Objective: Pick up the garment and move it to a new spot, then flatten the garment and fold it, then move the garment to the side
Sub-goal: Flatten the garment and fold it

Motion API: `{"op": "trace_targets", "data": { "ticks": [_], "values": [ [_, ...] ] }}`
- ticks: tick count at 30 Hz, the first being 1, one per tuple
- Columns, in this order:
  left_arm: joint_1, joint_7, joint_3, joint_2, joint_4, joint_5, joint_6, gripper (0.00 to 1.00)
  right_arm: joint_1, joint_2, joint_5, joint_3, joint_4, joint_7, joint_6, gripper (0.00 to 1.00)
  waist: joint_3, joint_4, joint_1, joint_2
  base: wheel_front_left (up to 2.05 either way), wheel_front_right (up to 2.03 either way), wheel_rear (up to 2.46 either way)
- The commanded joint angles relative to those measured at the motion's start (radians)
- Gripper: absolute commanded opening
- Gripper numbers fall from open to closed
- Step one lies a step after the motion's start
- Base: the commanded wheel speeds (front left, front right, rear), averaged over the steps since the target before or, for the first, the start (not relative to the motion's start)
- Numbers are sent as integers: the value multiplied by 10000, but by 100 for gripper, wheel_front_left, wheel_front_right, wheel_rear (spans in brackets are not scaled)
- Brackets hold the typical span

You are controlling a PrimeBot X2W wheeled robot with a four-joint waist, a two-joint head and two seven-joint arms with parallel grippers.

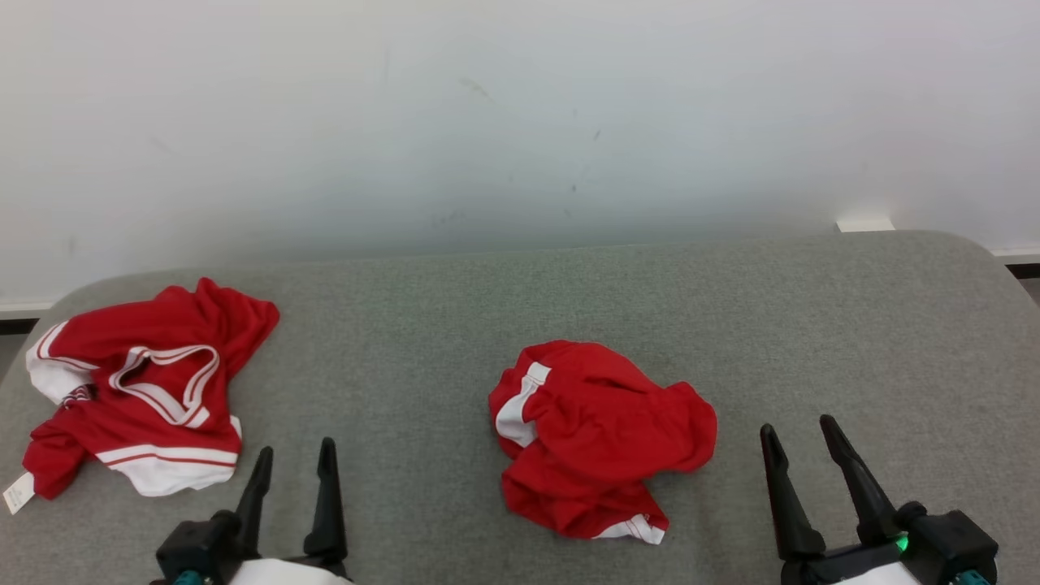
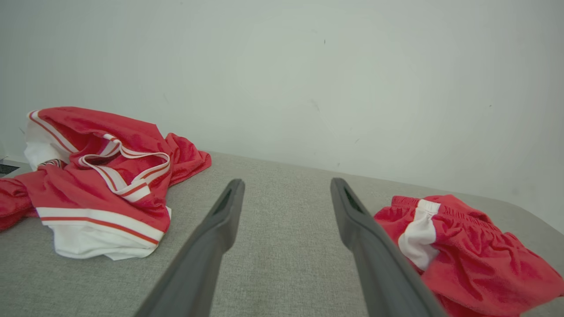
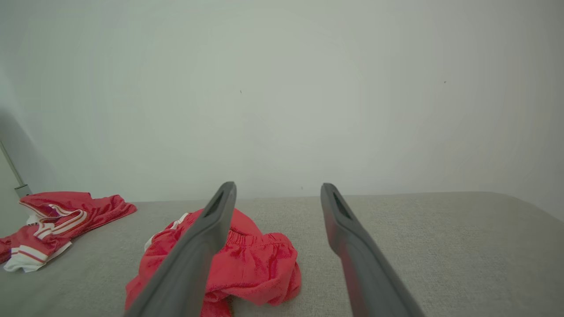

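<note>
The left end effector (image 1: 296, 447) sits at the lower left of the head view, released, its two dark fingers spread with nothing between them. The right end effector (image 1: 797, 424) at the lower right is likewise spread wide and empty. Both point across the grey fabric-covered counter (image 1: 406, 341) and touch no cloth. Between them, nearer the right one, lies a crumpled red garment (image 1: 601, 439) with a white side stripe and a gathered waistband. It is probably a pair of shorts, though the bunching makes that hard to confirm. In the right wrist view, that arm's left finger crosses in front of it. A red jersey (image 1: 138, 390) with white trim lies rumpled at the counter's left end, well apart from the garment, with a small white label (image 1: 18, 493) at its lower corner. A pale wall (image 1: 520, 122) rises behind the counter.
</note>
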Motion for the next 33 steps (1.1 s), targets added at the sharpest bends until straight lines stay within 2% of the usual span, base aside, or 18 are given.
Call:
{"op": "trace_targets", "data": {
  "ticks": [1,6,11,21,27,33],
  "values": [
    [-47,-5,-57,25,-52,-39,11,100,-263,-139,128,159,114,10,-21,100,2,62,0,0,0,0,0],
    [-147,-7,-456,27,-166,-257,85,100,-1283,-696,807,1390,1141,216,-21,100,45,479,0,0,0,0,0],
    [-198,-5,-846,27,-288,-453,230,100,-2812,-1390,1797,2752,2157,1476,-21,100,214,1113,0,0,0,0,0],
    [-589,-7,-1576,28,-380,-852,460,100,-5687,-2493,4553,5091,3747,4172,-21,100,846,2686,0,0,0,0,0],
    [-719,-7,-1753,25,-446,-995,566,100,-6657,-2830,5876,6007,4752,5487,-21,100,967,3378,0,0,0,0,0],
    [-733,-5,-1756,26,-432,-1077,625,100,-7067,-2875,6713,6689,5496,6802,-20,100,939,3771,0,0,0,0,0]
  ]
}}
